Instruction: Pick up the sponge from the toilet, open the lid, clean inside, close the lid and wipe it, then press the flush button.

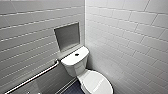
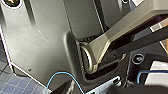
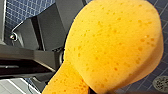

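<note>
Sponge point(image 3: 112, 45): orange and pitted, seen very close in the right wrist view, raised over blue floor tiles point(image 3: 22, 10); it is not lying on the toilet in the head view.
Right gripper point(image 3: 93, 91): a dark part is seen at the sponge's narrowed waist; the jaws appear clenched on the sponge.
Left gripper: whether the jaws are released or clenched cannot be told; the robot's own dark plate and jointed bar are seen in the left wrist view, with a thin blue cable point(image 2: 62, 73) and a corner of the blue tiles.
Toilet point(image 1: 83, 71): white, set in the corner of two grey-white tiled walls, seen from above in the head view.
Lid point(image 1: 96, 83): down, closed over the bowl.
Flush button point(image 1: 76, 54): small, dark, in the middle of the tank top.
Grab rail point(image 1: 35, 76): metal, fixed to the left wall.
Niche point(image 1: 67, 36): square recess in the wall above the tank.
Drain point(image 3: 161, 83): round grate in the floor, seen past the sponge.
</note>
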You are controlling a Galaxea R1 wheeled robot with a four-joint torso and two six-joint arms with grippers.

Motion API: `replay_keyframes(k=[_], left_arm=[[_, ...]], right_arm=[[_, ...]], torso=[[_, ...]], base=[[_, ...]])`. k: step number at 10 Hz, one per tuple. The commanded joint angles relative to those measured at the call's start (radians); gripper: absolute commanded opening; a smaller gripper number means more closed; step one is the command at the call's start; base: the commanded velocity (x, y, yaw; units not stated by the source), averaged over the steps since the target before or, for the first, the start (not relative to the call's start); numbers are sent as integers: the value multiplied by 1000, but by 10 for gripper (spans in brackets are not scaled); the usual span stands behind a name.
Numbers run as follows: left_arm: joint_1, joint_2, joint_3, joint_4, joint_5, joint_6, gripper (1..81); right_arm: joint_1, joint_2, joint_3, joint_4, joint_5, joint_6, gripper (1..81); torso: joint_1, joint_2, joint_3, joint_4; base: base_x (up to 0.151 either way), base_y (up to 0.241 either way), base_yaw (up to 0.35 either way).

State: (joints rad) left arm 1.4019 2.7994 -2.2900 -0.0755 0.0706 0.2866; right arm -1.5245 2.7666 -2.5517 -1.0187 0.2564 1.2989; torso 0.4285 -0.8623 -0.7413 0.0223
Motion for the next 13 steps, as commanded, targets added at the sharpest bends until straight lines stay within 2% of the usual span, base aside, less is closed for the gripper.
replay_keyframes(k=[1,2,3,4,8,9,13], left_arm=[[-11,23,-42,-13,80,0,811],[-11,25,-43,-13,80,0,811],[-11,26,-43,-13,80,0,811],[-10,28,-45,-13,80,0,811],[-11,45,-69,-15,78,0,811],[-11,48,-78,-15,78,0,811],[-11,49,-80,-18,78,0,811]], right_arm=[[-9,13,-48,-27,-26,-4,10],[-7,24,-62,-27,-28,-4,10],[-9,29,-71,-26,-26,-4,10],[-7,34,-74,-26,-28,-4,10],[-4,60,-76,-40,-45,-17,10],[-4,63,-82,-40,-43,-17,10],[-6,81,-111,-41,-43,-17,10]], torso=[[-64,99,98,0],[-87,135,133,0],[-111,171,71,0],[-134,204,101,0],[-220,334,125,0],[-244,372,192,0],[-323,495,293,0]], base=[[0,0,0],[0,0,0],[0,0,0],[0,0,0],[0,0,0],[0,0,0],[0,0,0]])
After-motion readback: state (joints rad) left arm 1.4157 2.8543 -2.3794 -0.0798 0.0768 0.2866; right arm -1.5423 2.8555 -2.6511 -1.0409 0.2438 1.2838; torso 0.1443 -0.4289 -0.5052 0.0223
